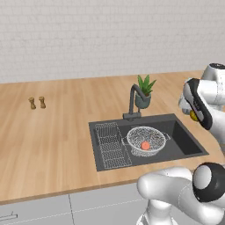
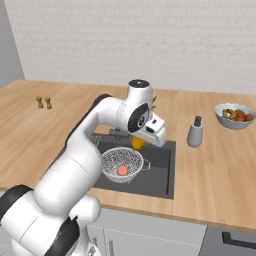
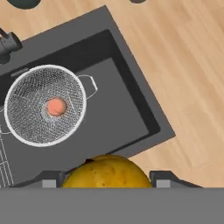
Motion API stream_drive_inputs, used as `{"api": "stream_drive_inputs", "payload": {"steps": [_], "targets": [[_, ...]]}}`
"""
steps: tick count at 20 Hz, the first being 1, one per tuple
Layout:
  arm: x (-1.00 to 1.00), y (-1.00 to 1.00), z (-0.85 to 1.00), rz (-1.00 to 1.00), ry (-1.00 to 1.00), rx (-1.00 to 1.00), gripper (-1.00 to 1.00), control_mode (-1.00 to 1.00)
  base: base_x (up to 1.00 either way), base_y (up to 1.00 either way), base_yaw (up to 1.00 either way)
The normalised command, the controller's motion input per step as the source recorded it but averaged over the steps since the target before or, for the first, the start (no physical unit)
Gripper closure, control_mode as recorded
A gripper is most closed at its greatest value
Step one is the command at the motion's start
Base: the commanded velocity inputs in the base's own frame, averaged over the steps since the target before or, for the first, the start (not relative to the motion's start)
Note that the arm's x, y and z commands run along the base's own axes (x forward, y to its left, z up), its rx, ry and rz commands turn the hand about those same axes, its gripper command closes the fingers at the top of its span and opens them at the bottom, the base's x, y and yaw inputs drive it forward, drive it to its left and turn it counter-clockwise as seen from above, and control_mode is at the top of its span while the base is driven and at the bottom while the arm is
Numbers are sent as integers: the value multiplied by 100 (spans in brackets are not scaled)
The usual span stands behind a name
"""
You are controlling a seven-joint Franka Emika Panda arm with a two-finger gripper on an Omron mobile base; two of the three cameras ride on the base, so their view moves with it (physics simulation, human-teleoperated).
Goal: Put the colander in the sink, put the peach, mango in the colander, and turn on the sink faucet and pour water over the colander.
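- The mango (image 3: pixel 107 171) sits between the fingers of the gripper (image 3: pixel 107 181), which are part-way open and closed against its flanks; it is carried in the air, above the near right edge of the sink (image 3: pixel 131 109), not yet over the bowl.
- In the hand view the fruit's long axis seems to run across the jaws, from one fingertip to the other; which end is the stem end cannot be told.
- The colander (image 3: pixel 43 105) stands upright in the basin, ahead of the gripper and off to one side, mouth up, with the peach (image 3: pixel 56 106) lying at its middle.
- Judged from this, the step is the carry: bring the hand over the mesh bowl's centre, lower until the fruit is just above the rim, then let go, so it does not bounce out or strike a handle.
- The sink faucet (image 1: pixel 133 102) rises beyond the colander; keep the hand clear of its spout.
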Motion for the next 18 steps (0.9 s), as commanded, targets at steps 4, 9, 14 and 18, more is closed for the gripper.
{"api": "stream_drive_inputs", "payload": {"steps": [4, 9, 14, 18], "targets": [[51, 42, 24, -11, -14, 40, 100, -100, 0, 0, 0], [58, 30, 1, -14, -16, 48, 100, -100, 0, 0, 0], [49, 31, -15, -29, -3, 36, 100, -100, 0, 0, 0], [40, 40, -28, -39, 23, 7, 100, -100, 0, 0, 0]]}}
